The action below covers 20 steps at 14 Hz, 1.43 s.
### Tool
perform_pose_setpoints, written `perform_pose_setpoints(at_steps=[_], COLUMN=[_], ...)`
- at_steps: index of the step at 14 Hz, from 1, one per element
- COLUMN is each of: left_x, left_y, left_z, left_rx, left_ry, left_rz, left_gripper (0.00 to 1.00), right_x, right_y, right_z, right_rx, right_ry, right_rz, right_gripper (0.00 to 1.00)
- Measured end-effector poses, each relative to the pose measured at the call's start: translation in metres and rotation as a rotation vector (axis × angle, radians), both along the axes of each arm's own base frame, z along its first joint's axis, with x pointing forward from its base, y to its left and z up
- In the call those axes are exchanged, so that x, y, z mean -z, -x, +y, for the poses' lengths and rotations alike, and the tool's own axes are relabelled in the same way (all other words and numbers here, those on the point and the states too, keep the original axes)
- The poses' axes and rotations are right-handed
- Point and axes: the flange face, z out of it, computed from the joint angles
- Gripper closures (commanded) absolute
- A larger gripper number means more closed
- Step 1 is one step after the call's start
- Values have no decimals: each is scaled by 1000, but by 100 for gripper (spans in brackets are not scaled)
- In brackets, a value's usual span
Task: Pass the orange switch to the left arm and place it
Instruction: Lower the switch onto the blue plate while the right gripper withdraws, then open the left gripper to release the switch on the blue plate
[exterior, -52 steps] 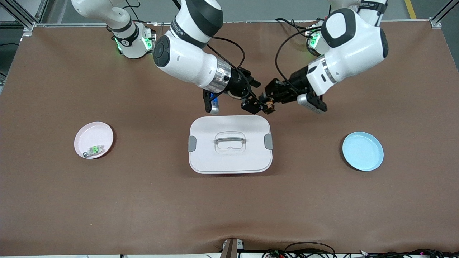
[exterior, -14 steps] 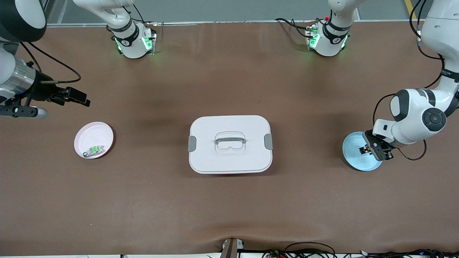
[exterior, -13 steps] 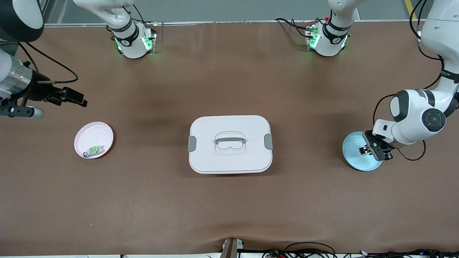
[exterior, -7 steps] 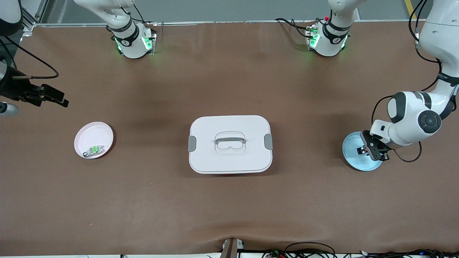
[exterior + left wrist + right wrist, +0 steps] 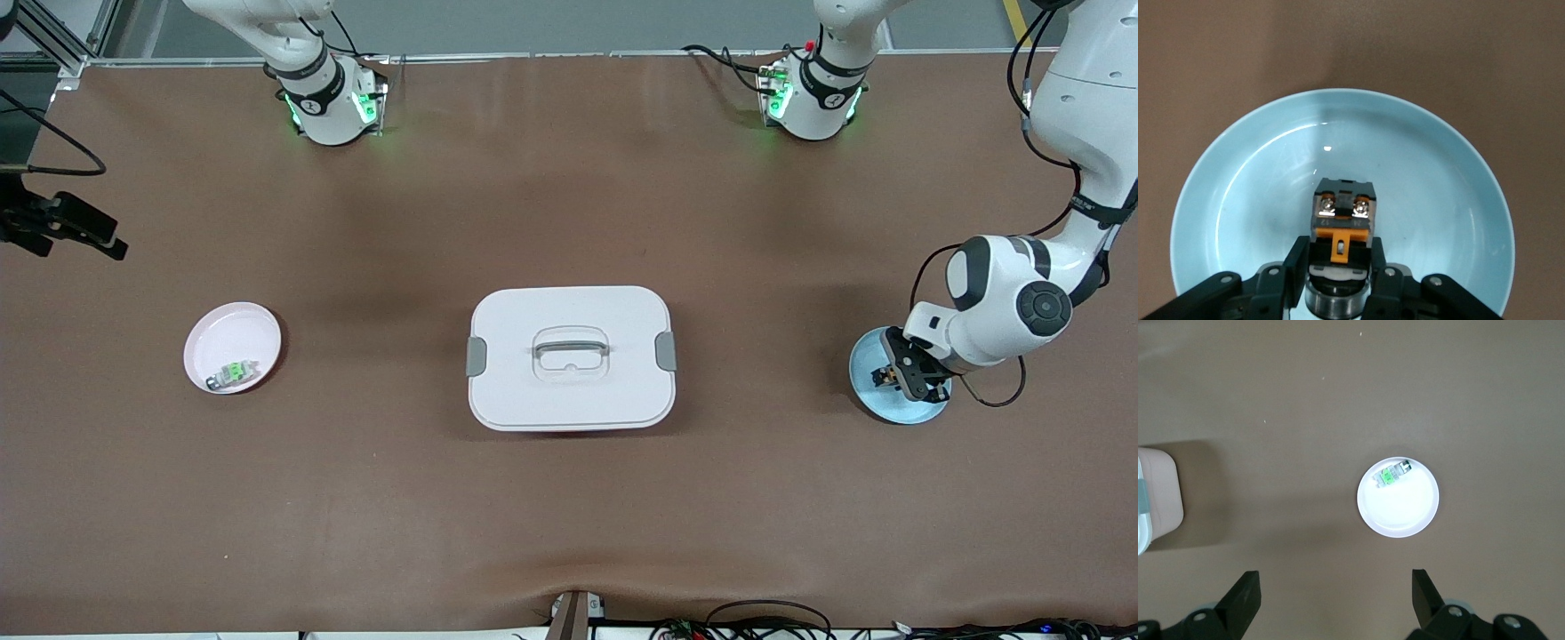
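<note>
Your left end effector [image 5: 1338,280] sits low over the blue plate [image 5: 1458,200], its fingers [image 5: 1297,263] flanking the switch [image 5: 1343,213] in the plate; grip uncertain. Your right end effector [image 5: 1335,593] hangs open over the worktop [image 5: 356,498], well apart from the box [image 5: 571,357].

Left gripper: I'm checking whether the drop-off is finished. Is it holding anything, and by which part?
The left gripper is in the blue plate, its fingers flanking the orange switch's round metal end. Whether they grip or have let go cannot be told.

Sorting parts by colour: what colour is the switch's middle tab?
Orange, on the orange switch; clearest in the left wrist view.
</note>
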Motion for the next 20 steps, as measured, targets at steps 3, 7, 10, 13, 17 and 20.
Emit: perform_pose_setpoints(at_steps=[3, 7, 10, 13, 17, 20], left_x=[-3, -30, -64, -104, -173, -222], left_y=[-3, -17, -23, -24, -24, -24], left_z=[1, -21, -38, -48, -92, -115], left_rx=[-72, -244, -360, -508, -784, -968], left_ry=[15, 37, 37, 21, 30, 23], left_rz=[-8, -58, -89, -107, -110, -128], left_gripper=[0, 0, 0, 0, 0, 0], right_x=[-7, -11, -16, -17, -17, -17], right_y=[0, 1, 1, 1, 3, 3], right_z=[-2, -1, -1, -1, -1, -1], right_rx=[4, 1, 1, 1, 1, 1], right_ry=[1, 1, 2, 2, 1, 1], right_rz=[-10, -12, -20, -20, -10, -10], right_gripper=[0, 0, 0, 0, 0, 0])
